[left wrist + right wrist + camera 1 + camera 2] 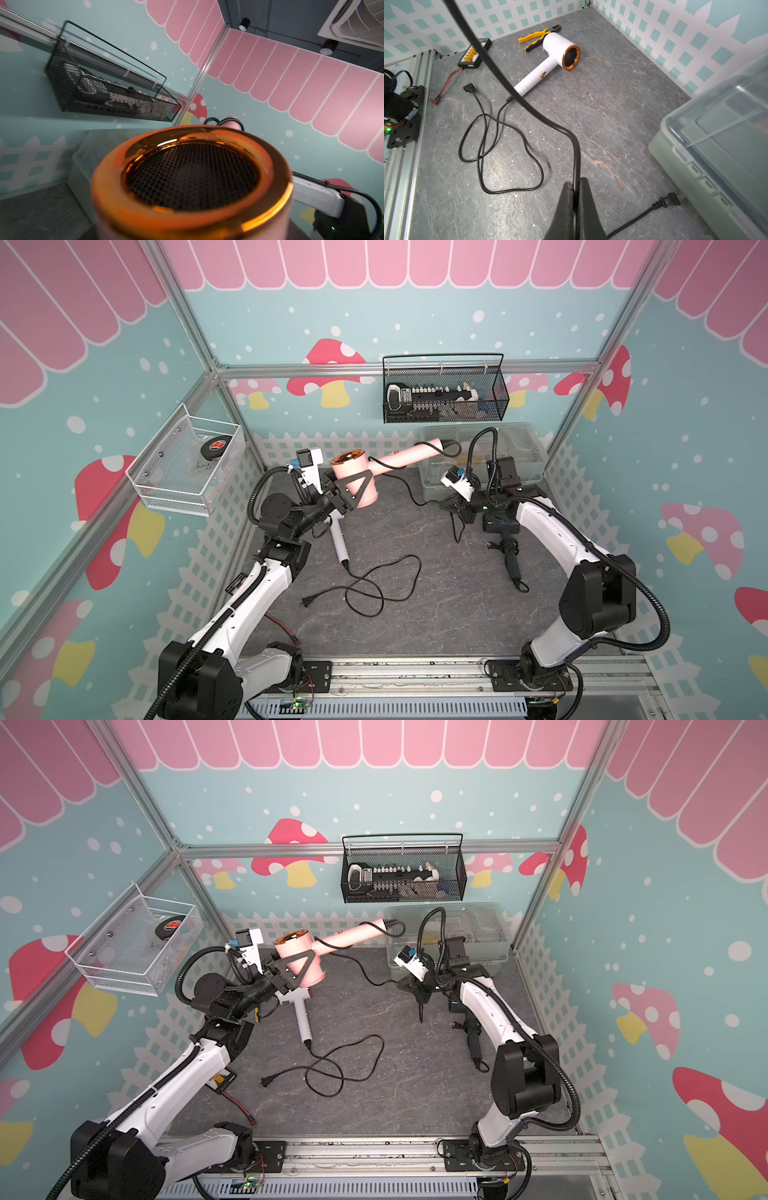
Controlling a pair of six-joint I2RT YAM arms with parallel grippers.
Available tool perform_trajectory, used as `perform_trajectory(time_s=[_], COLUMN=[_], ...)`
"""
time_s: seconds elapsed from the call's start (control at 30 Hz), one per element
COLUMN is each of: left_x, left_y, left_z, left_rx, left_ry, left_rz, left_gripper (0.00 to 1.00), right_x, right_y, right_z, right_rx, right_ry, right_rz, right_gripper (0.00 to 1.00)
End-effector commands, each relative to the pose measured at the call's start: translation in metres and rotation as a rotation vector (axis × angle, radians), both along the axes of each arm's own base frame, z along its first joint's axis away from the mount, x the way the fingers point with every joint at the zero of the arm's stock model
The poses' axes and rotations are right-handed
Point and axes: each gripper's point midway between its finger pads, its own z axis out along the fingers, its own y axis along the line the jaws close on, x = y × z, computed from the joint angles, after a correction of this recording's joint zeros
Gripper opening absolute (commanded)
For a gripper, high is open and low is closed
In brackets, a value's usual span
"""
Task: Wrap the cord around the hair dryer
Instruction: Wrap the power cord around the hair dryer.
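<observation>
Grips the pink hair dryer (415, 454) by its barrel in the left gripper (355, 489), jaws spread wide and clamped on that barrel, well clear of the table at about 11 o'clock, handle aimed toward 2 o'clock. Pinches the cord (577, 162) in the right gripper (576, 185), jaws pressed tight together on it, well above the table at about 2 o'clock, near the clear bin (685, 166). Leaves a plug (671, 199) on the table just beside the bin wall, probably this cord's tail. Shows, in both top views, cord doubling back near the handle's end; cannot tell of any full turn round it.

Likely trouble from here, as judgement only:

Pulling too taut against a hold on a smooth round barrel: could twist the dryer in the left jaws or drag it out. Winding too slack: could let turns slide off the handle's free end. Circling the handle so close to 1 o'clock: could knock the right arm into the bin. Dragging the tail: could catch the plug on the bin's foot or on the black hair dryer (505, 545) at 3 o'clock. Sweeping low toward 7 o'clock: could hook the loose cord (508, 191) of the white hair dryer (556, 49) lying at 10 o'clock.
</observation>
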Motion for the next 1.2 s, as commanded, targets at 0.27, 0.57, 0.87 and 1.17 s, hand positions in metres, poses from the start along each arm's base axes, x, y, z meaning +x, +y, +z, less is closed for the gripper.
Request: perform_trajectory(time_s=[0.27,0.57,0.87,1.17], left_x=[0.037,0.047,0.056,0.062], left_y=[0.09,0.133,0.141,0.107], left_z=[-0.001,-0.014,-0.036,-0.077], left_rx=[0.015,0.021,0.136,0.374], left_ry=[0.046,0.099,0.189,0.359], left_rz=[0.445,0.616,0.667,0.537], left_gripper=[0.0,0.0,0.0,0.0], right_x=[-0.054,-0.086,-0.106,-0.111], right_y=[0.021,0.028,0.029,0.012], right_z=[-0.005,-0.01,0.011,0.095], right_rx=[-0.093,-0.186,-0.235,-0.29], right_ry=[-0.014,-0.013,-0.055,-0.277], right_rz=[0.067,0.109,0.134,0.103], right_gripper=[0.0,0.0,0.0,0.0])
